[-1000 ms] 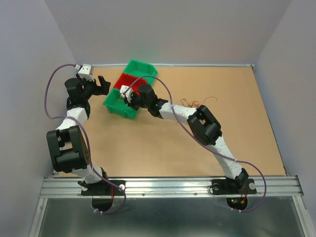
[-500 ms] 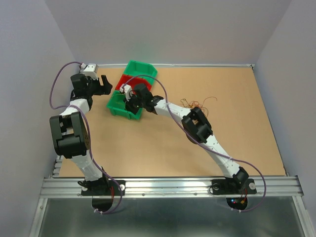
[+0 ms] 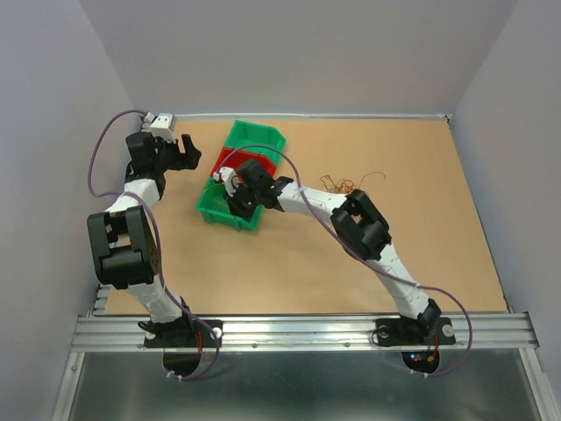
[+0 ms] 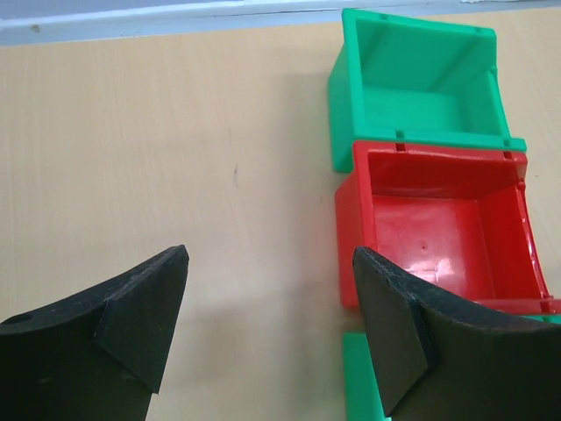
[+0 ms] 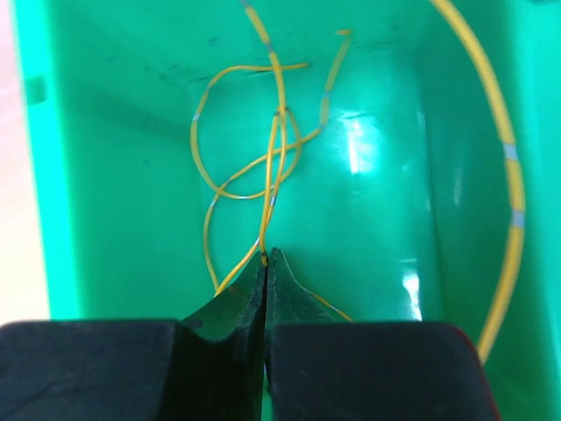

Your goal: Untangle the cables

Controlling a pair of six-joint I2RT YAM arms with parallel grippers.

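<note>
- The right claw was clenched on a yellow wire, pinching it at its very tips inside the near green bin. It was likely placing a freed strand there.
- The wire's loops trailed over the bin floor just ahead of the tips.
- The left claw stood released and held nothing. It hung over bare table with the red bin just to its right, probably waiting.
- The tangled clump of cables lay well behind the right claw, beside its arm.

Green bin and red bin: smooth, glossy moulded plastic with bright reflections. Yellow wires: thin, shiny plastic coating. Table: matt, tan, wood-like board. Rail along the near edge: brushed metal.
</note>
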